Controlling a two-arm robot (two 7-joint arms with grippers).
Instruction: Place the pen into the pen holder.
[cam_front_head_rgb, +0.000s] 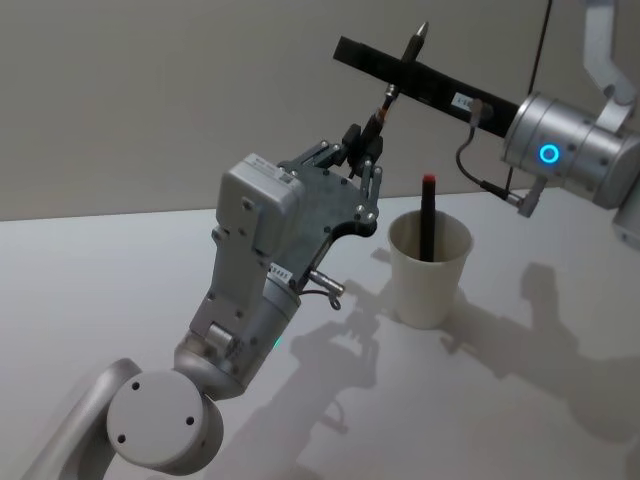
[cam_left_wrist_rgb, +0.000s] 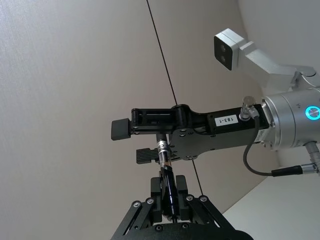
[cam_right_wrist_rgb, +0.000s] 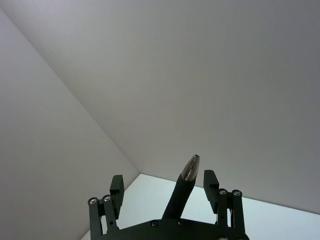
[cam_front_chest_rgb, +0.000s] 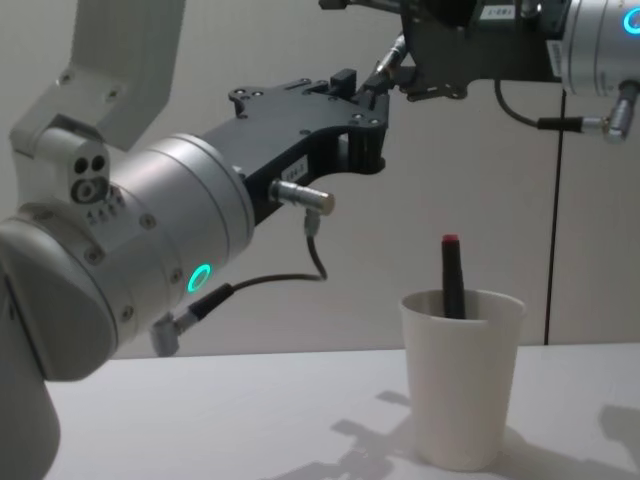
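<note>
The left claw (cam_front_head_rgb: 362, 150) is raised above the white counter (cam_front_head_rgb: 120, 270), its fingers pressed together on the lower end of a slim dark pen with a silver tip (cam_left_wrist_rgb: 168, 192), which it holds tilted, tip upward. In the left wrist view the pen's barrel sits between the two pads of this claw and runs up toward the other arm. The right claw (cam_right_wrist_rgb: 162, 184) reaches in from the right side, above and behind the left claw, with its fingers spread; in the right wrist view the pen's silver tip rises in the gap between them, touching neither fingertip. In the head view the pen crosses the flat black body of the right claw and its tip pokes out above it. The tapered white paper cup with a rolled rim (cam_front_head_rgb: 428, 285) stands upright on the counter below and to the right of the left claw, well apart from the pen held overhead. A dark marker with a red cap (cam_front_head_rgb: 430, 215) stands in the cup, leaning slightly, its red end above the rim.
</note>
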